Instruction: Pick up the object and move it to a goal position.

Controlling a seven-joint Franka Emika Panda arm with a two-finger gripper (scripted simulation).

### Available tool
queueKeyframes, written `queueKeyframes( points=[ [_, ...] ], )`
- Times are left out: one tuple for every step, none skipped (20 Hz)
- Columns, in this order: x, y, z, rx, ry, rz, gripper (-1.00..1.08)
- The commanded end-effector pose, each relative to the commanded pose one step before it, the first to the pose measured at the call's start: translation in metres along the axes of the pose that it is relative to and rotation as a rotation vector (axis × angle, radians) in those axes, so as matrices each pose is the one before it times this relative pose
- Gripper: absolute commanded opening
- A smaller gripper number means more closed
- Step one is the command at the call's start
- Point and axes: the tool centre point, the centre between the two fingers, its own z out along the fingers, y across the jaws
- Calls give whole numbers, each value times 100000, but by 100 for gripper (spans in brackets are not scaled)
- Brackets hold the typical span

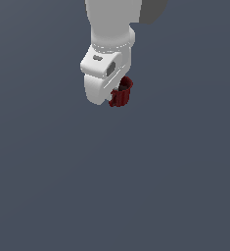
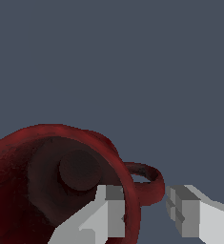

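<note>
The object, a small dark red mug with a side handle, sits just under the white hand on the exterior view's right side of it. In the wrist view I look down into its dark inside. My gripper straddles the mug's wall by the handle. One finger is inside the rim, and the other finger is outside, just past the handle. A thin gap shows between that outer finger and the handle, so the jaws stand open. In the exterior view the hand hides most of the fingers.
A plain dark grey-blue floor lies all around. The white arm comes down from the top of the exterior view. No other objects or edges show.
</note>
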Motion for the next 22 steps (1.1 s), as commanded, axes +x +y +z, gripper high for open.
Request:
queueKeyframes(
  points=[
    [-780, -609, -2973, -105, 117, -45, -100],
    [-291, -205, -1097, 0, 0, 0, -100],
    [-282, -195, -1065, 0, 0, 0, -100],
    [-270, -183, -1022, 0, 0, 0, -100],
    [-255, -169, -968, 0, 0, 0, -100],
    [-244, -141, -895, 10, -27, 40, -100],
    [-221, -139, -844, 0, 0, 0, -100],
    [-204, -124, -784, 0, 0, 0, -100],
    [-192, -100, -719, 0, -28, 40, -100],
    [-171, -97, -669, 0, 0, 0, -100],
    [-156, -86, -613, 0, 0, 0, -100],
    [-147, -64, -551, -4, -39, 57, -100],
    [-126, -65, -503, 0, 0, 0, -100],
    [-111, -55, -448, 0, 0, 0, -100],
    [-97, -45, -394, 0, 0, 0, -100],
    [-82, -35, -341, 0, 0, 0, -100],
    [-74, -15, -283, -6, -37, 58, -100],
    [-53, -15, -237, 0, 0, 0, -100],
    [-39, -7, -186, 0, 0, 0, -100],
    [-26, 0, -137, 0, 0, 0, -100],
    [-16, 4, -92, 0, 0, 0, -100],
    [-8, 4, -52, 0, 0, 0, -100]
  ],
)
